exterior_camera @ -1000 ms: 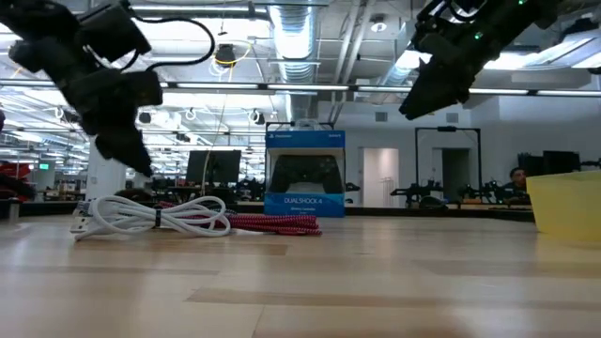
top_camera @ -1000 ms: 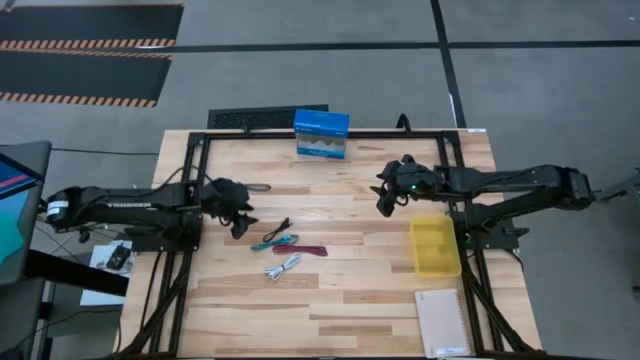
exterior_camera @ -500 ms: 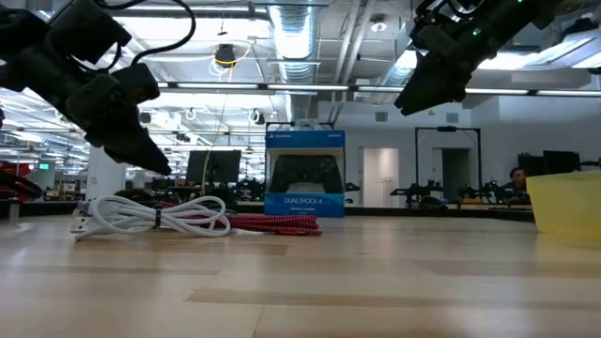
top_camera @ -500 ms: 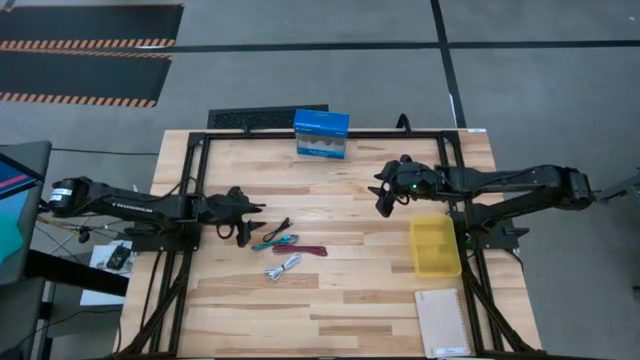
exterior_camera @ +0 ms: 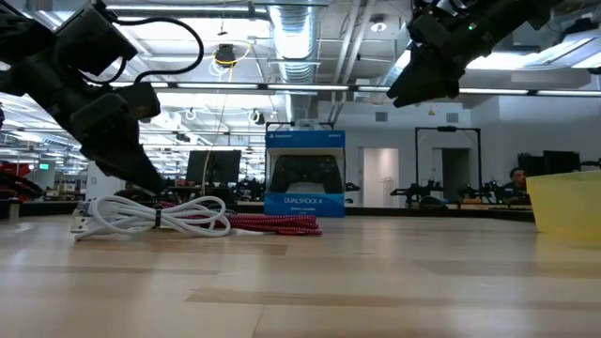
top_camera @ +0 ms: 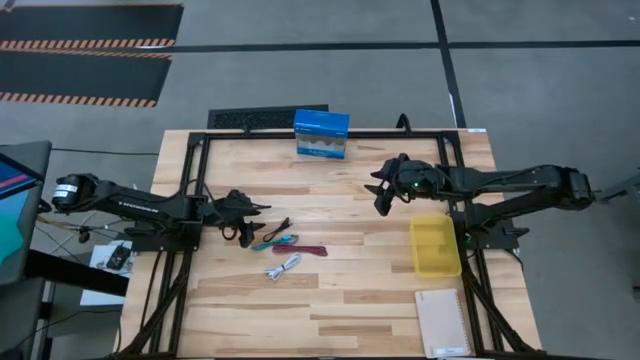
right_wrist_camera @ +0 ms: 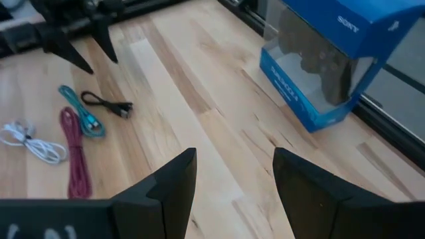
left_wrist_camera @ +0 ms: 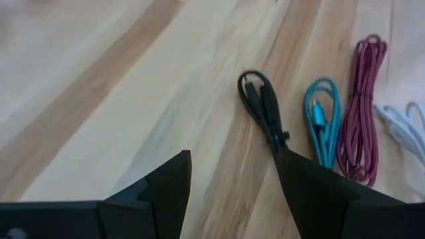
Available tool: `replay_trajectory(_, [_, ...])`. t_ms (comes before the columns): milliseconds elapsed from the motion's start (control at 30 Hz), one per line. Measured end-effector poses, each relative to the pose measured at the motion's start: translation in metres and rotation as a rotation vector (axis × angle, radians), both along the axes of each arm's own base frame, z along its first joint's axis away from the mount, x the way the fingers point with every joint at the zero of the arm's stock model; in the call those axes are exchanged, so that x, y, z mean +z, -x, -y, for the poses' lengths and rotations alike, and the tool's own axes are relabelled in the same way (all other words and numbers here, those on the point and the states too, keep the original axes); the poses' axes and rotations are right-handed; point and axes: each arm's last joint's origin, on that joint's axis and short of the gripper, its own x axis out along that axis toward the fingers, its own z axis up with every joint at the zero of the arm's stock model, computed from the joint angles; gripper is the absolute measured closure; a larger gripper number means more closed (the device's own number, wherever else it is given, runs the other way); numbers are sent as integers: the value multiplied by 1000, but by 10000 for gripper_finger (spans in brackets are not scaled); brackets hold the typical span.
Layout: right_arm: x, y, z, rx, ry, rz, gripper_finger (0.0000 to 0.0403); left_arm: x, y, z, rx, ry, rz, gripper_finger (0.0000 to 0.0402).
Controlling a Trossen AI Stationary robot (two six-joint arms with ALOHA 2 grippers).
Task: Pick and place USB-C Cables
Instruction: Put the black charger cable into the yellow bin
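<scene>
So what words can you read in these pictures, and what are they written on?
"DUALSHOCK 4": on the front of the blue box, low view.
"SONY": on the blue box's top edge, right wrist view.
Small white print near the top of the box: too small to read.
Pale lettering on the left arm, high view: too blurred to read.
The cables carry no text.

High cam overhead; low cam table-level; wrist cams close, oblique; all share cables (top_camera: 285, 244).
</scene>
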Motion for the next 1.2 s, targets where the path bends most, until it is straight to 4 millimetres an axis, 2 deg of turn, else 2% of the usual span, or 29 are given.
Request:
replay_trajectory(400, [1, -1, -1, 14, -26, 22, 180, 0, 0, 2, 0, 82, 5, 191])
replay_trajectory(667, [1, -1, -1, 12, -30, 24, 180, 0, 0, -2, 71, -19, 7, 191])
replay_trajectory(1000, [2, -1, -1, 2, -42, 42, 180, 4, -2, -4, 75, -155, 23, 191])
replay_trajectory(1200, [2, -2, 0, -9, -58, 54, 180, 4, -2, -2, 71, -142, 27, 191])
